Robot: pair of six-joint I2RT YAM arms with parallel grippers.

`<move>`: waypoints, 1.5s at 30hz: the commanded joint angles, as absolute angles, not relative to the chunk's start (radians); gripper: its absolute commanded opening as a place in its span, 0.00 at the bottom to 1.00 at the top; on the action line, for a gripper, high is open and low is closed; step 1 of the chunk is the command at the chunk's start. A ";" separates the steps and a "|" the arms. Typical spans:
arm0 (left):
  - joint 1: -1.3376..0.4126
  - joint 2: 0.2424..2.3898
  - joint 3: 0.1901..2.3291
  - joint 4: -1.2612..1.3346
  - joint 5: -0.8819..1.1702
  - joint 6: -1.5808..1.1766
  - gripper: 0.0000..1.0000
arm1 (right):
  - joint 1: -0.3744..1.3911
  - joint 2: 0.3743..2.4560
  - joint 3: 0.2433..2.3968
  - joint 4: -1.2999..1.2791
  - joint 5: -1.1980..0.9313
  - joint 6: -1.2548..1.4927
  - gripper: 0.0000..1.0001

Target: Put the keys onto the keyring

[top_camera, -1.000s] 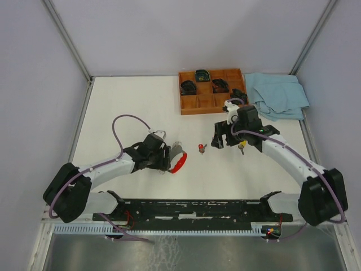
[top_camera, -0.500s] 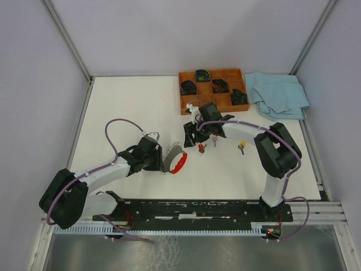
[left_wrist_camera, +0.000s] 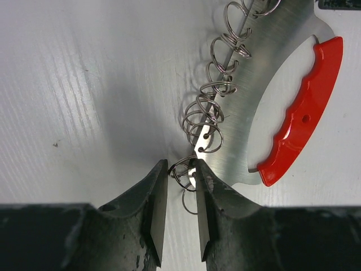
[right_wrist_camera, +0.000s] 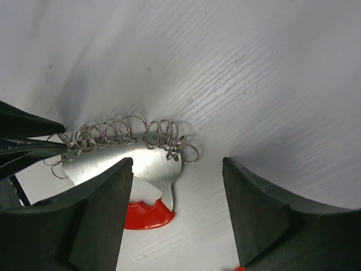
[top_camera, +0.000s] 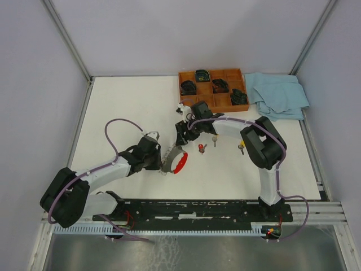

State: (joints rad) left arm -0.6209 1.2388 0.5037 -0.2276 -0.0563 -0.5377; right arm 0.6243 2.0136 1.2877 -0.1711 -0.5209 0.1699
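At the near end of the keyring (left_wrist_camera: 271, 68), the left end effector (left_wrist_camera: 179, 175), jaws narrow and grip uncertain, may slip off the thin wire, while the right end effector (right_wrist_camera: 176, 164) hangs released.

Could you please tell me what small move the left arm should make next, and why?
Probably close the left gripper a little further. Its jaws straddle the corner of the keyring, yet a narrow gap shows between them, so a firm pinch is not evident. The right gripper hangs open over the other end, likely needing it held steady.
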 commanded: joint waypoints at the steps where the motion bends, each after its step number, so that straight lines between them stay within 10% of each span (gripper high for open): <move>1: -0.616 1.257 0.488 -0.219 -0.084 -0.557 0.33 | 0.625 2.059 1.354 -0.121 -0.584 0.122 0.73; 25: -0.565 1.423 0.667 -0.251 -0.186 -0.457 0.41 | 0.627 1.848 1.008 0.074 -0.688 0.252 0.52; 45: -0.534 1.170 0.501 -0.176 -0.019 -0.558 0.66 | 0.779 1.845 1.220 -0.242 -0.254 -0.158 0.55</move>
State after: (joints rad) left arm -0.5472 1.1847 0.5400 -0.2409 -0.0746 -0.4973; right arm 0.7429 1.8160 1.1439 -0.1955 -0.3256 -0.0494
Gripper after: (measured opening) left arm 0.653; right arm 0.556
